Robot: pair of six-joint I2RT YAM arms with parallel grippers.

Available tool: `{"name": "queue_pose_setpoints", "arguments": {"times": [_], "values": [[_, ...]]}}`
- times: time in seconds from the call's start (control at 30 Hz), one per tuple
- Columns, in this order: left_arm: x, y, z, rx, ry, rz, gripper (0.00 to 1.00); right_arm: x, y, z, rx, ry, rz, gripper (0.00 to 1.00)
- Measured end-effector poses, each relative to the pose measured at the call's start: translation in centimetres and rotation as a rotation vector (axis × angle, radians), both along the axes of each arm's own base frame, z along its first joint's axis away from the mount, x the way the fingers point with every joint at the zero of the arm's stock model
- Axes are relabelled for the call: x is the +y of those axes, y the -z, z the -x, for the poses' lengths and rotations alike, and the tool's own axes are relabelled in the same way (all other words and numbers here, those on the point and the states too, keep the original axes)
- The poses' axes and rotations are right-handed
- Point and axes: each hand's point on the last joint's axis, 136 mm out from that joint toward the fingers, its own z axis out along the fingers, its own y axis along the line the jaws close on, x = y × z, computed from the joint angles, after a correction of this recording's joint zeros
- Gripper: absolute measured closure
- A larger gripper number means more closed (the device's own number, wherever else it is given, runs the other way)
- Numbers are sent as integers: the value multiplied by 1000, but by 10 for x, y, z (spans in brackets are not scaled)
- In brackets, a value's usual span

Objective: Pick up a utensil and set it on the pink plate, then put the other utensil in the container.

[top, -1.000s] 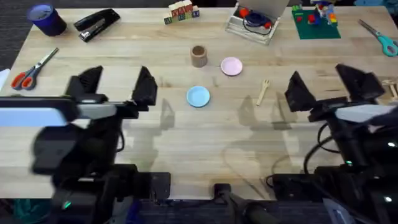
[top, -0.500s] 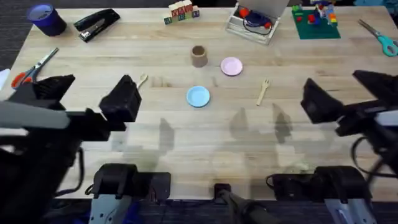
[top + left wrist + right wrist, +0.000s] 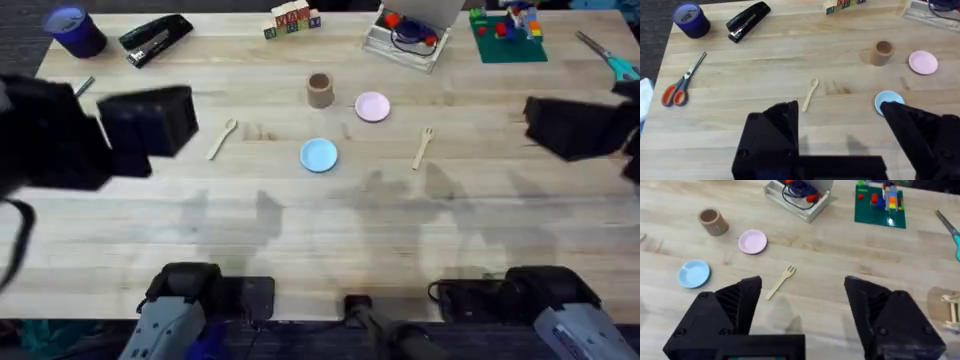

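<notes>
Wooden tabletop, pale and bare-grained, seen from overhead. The left gripper hangs as a large dark blur over the table's left side, and the right gripper is a similar blur at the far right; from this view I cannot tell how wide either is spread. Between them lie the task's things: the utensil, a small wooden spoon, just right of the left gripper and touching nothing; the container, a brown cup standing upright; the pink plate just beside the cup; and the other utensil, a small wooden fork, lying below and right of the pink plate. A light blue plate sits between spoon and fork.

From the left wrist camera, the left gripper's black fingers stand wide apart and hold nothing — the spoon lies on the wood beyond them, nearer one finger. The cup and pink plate are farther off, and the blue plate is partly hidden behind the other finger.

From the right wrist camera, the right gripper's fingers are also spread wide and empty. The fork lies on the table just beyond them, untouched, with the pink plate, cup and blue plate further away.
</notes>
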Motion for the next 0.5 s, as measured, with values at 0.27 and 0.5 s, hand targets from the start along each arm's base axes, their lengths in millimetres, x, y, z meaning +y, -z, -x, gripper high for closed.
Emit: {"name": "queue_pose_setpoints", "arguments": {"times": [0.27, 0.5], "values": [[0, -5, -13, 175, 7, -11, 8, 0, -26, -2, 150, -4, 5, 7], [1, 16, -21, 394, 7, -13, 8, 0, -30, -8, 262, -4, 5, 7]]}}
